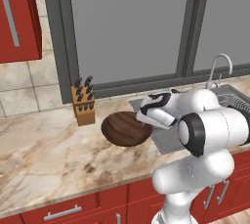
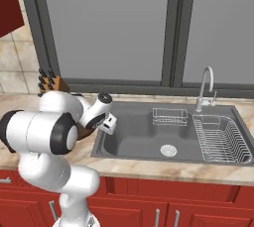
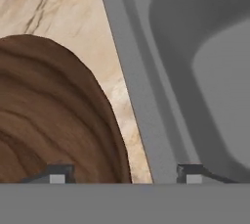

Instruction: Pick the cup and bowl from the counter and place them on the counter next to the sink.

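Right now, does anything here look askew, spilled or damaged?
Nothing stands out. The bowl sits upright on the counter beside the sink, the knife block stands upright by the wall, and nothing looks spilled.

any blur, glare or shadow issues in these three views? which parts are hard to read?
Left base view: soft, even light, no glare; bowl edges slightly blurred, arm covers part of the sink. Right base view: flat lighting, sink racks readable, arm hides most of the bowl. Hand view: very close and soft; bowl rim and counter veins smeared, end effector tips barely visible.
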